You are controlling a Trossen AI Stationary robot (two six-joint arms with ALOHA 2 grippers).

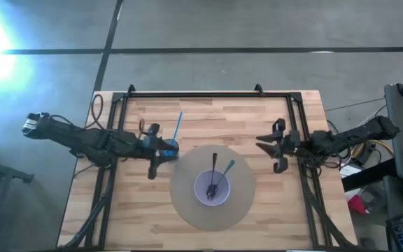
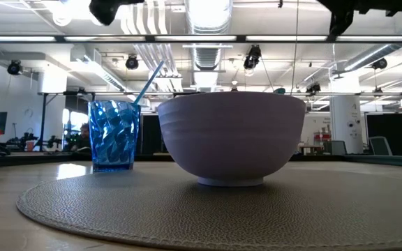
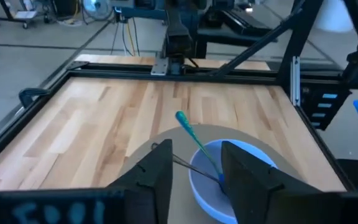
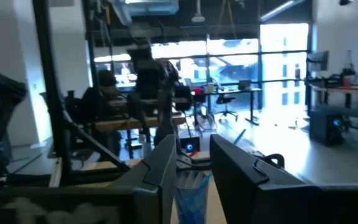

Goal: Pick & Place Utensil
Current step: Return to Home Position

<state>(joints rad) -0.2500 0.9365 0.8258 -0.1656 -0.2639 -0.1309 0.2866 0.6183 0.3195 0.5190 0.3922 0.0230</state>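
Left gripper (image 3: 196,154): fingers apart, empty, high above the blue cup (image 2: 114,136); the nearer arm.
Blue straw (image 1: 178,126): in the cup, leaning toward the far table edge.
Black fork (image 1: 214,164), blue spoon (image 1: 227,169): in the violet bowl (image 1: 212,199).
Right gripper (image 4: 192,148): spread, empty, well apart from the bowl.
Judged: the left's retreat must clear the straw.

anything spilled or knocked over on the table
Nothing stands out. The violet bowl sits upright on the mat with the black fork and blue spoon inside; the blue cup stands upright at the mat's edge, straw in it.
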